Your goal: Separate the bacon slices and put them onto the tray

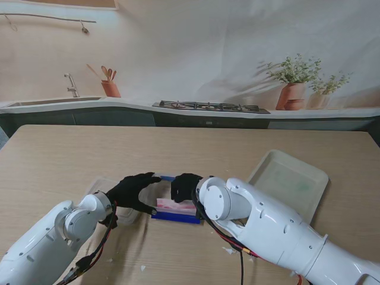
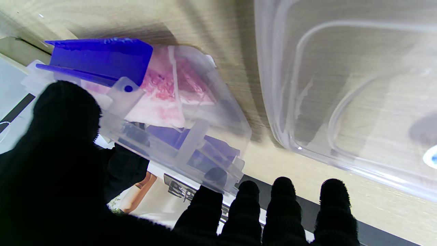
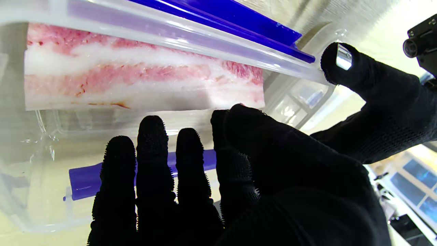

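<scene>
Flanking your bacon box point(image 1: 175, 209): left hand point(image 1: 135, 192) curled around its left end, right hand point(image 1: 186, 187) fingers extended over bacon slices point(image 3: 143, 82) inside; clear lid point(image 2: 348, 85) beside; empty tray point(image 1: 289, 181) right.

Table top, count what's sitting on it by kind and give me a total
Bacon containers: 1
Clear lids: 1
Trays: 1
Total: 3
</scene>
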{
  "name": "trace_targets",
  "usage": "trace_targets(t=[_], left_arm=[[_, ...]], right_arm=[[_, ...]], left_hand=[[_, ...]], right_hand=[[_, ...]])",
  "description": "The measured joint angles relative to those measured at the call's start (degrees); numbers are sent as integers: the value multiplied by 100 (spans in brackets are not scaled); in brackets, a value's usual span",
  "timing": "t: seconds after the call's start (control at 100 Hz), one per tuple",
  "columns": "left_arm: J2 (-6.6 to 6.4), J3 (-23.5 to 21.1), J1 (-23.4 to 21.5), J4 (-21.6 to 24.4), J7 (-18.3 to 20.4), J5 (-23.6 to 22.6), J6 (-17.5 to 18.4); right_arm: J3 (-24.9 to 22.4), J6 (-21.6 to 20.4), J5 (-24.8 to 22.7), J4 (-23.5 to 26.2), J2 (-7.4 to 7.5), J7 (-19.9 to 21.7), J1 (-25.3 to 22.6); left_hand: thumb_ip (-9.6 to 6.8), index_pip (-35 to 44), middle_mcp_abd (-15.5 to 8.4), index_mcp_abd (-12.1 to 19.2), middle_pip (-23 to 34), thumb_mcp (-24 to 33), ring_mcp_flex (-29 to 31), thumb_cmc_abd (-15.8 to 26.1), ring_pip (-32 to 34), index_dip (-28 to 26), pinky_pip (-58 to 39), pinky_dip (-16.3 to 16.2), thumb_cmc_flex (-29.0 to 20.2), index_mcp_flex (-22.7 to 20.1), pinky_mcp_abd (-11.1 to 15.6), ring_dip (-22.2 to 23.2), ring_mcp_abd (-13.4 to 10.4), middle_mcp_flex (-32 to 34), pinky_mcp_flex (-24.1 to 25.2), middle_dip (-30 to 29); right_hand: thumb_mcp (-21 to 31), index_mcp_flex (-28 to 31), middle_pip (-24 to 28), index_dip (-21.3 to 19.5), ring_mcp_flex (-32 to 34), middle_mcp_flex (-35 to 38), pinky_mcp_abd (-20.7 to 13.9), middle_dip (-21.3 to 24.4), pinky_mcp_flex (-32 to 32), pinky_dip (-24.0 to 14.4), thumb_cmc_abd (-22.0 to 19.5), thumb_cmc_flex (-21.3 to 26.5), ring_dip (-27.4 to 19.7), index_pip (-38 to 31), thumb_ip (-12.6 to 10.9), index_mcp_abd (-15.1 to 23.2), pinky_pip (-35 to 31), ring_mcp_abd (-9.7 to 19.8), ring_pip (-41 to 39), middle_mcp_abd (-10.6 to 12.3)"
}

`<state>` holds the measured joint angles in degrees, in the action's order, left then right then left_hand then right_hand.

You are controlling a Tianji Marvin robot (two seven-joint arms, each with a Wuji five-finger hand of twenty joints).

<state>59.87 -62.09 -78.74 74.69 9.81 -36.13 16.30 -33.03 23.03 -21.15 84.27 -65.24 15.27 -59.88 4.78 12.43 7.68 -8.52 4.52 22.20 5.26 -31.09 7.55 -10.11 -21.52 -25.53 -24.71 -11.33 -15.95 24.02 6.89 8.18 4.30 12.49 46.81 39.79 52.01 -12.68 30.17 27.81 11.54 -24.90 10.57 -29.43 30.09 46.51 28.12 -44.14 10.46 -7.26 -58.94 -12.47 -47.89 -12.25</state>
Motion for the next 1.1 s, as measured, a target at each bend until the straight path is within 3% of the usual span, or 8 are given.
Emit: trace_targets(t=[0.09,0.29,0.42,0.56,0.88,1.1], left_arm=[[0,2,0,-2,2,0,0],[-1,4,-1,-5,2,-4,-2],[-1,5,-2,-6,7,-5,-4],[-1,8,-2,-8,7,-5,-5],[-2,18,-1,-12,9,-3,-12],[-2,23,-3,-12,12,-2,-13]], right_arm=[[64,-28,11,-9,24,101,81],[136,-33,18,-88,32,171,145],[185,-44,-21,-90,66,271,165],[363,-143,-30,-90,127,492,335],[471,-266,-74,-165,134,540,458],[636,-441,-271,-252,129,536,605]], left_hand=[[0,-8,0,6,0,0,0,-3,0,0,0,0,0,25,0,0,0,0,0,0],[0,-30,1,24,0,0,0,-7,0,0,0,0,0,51,0,0,0,0,0,0],[0,-33,5,41,0,0,0,-9,0,0,0,0,-3,54,0,0,0,0,0,0],[0,-36,15,52,0,18,0,-13,0,0,0,0,-7,58,0,0,0,0,0,0],[0,-39,41,88,0,25,-1,-18,0,0,0,0,-53,73,0,0,0,0,0,0],[0,-40,73,88,0,30,-1,-75,0,0,0,0,-146,98,0,0,0,0,0,0]], right_hand=[[0,0,-155,-24,100,68,0,86,116,2,66,0,-18,-178,0,0,1,0,60,0],[9,478,-237,-654,100,182,0,104,138,59,192,-2,-26,-770,61,-31,1,0,67,46],[22,409,-237,-870,100,182,-9,105,57,73,211,-187,-27,-775,111,-33,1,0,124,65],[35,325,-234,-1181,98,179,-73,97,-55,75,280,-378,-27,-266,176,55,55,0,118,135],[34,70,350,-1339,504,1227,-50,-473,-129,75,281,-378,149,-170,205,634,57,55,-462,336],[43,70,383,-1339,522,1308,-4,-673,-133,75,281,-388,160,-29,206,640,57,62,-525,346]])
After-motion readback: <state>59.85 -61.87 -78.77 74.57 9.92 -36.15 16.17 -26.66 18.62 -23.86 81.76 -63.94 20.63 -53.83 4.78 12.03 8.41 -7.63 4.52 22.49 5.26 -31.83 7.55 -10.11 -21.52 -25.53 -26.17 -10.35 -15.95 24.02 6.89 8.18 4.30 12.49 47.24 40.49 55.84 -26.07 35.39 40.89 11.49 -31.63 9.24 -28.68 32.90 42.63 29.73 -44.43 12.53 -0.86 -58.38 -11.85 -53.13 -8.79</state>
